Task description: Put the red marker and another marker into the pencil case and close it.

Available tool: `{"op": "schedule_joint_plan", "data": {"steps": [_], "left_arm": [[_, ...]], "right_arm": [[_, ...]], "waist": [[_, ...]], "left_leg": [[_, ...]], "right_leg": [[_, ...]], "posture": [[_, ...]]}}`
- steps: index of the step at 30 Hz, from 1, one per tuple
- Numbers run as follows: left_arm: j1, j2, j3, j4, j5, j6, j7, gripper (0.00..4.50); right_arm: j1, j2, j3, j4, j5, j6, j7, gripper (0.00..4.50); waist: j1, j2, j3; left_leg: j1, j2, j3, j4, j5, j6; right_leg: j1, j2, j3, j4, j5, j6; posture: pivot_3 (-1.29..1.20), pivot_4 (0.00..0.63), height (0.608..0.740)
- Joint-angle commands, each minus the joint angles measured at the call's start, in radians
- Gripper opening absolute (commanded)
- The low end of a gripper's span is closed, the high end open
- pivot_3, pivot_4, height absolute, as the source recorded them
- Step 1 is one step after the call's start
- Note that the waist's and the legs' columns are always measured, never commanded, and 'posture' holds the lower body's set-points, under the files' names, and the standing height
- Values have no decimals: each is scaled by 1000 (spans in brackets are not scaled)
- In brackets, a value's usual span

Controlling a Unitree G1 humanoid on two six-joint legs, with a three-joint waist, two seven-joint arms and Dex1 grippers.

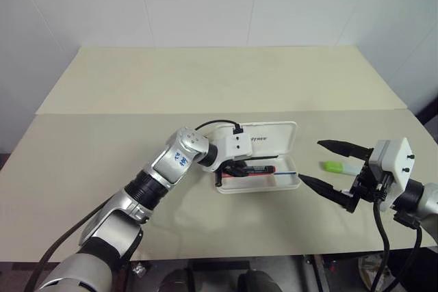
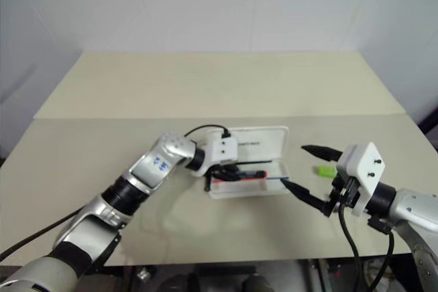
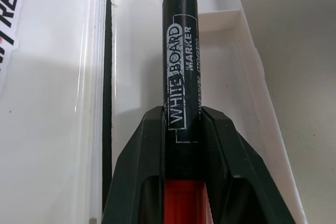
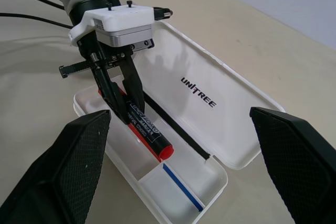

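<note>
One red marker (image 4: 143,128) lies low in the tray of the open pencil case (image 1: 291,184), clamped between the fingers of the left gripper (image 4: 122,109); the left wrist view reads "WHITE BOARD MARKER" on its barrel. Right of the case, the lime-green marker (image 1: 340,167) lies on the table (image 1: 205,87) lower than the spread-apart fingers of the right gripper (image 1: 327,166), while the right wrist view shows a blue stripe (image 4: 181,187) in the tray's small end compartment.

The barrel of the red marker (image 3: 181,77) in my left gripper (image 3: 181,145) reads "WHITE BOARD MARKER" in white print. The open lid of the pencil case (image 4: 210,103) carries "UNITREE" in dark lettering.
</note>
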Motion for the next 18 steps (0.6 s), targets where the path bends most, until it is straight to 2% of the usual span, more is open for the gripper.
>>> {"op": "schedule_joint_plan", "data": {"steps": [1, 7, 18], "left_arm": [[-27, -14, 30, 3, 16, -13, 33, 574], [-24, -22, 40, -3, 15, -1, 54, 574], [0, -30, 46, -54, -15, -7, 43, 4201]], "right_arm": [[-4, 4, -18, -46, 25, -1, -19, 4500], [-10, 1, -9, -48, 34, 1, -26, 4500], [-34, -1, 8, -32, 36, 9, -19, 4500]], "waist": [[0, 0, 0], [0, 0, 0], [0, 0, 0]], "left_leg": [[0, 0, 0, 0, 0, 0], [0, -1, 0, 0, 0, 1], [0, -1, -1, 0, 0, 1]], "right_leg": [[0, 0, 0, 0, 0, 0], [0, 0, 0, 0, 0, 1], [0, 0, -1, 0, 0, 1]], "posture": [[0, 150, 740], [0, 150, 740], [0, 150, 740]]}}
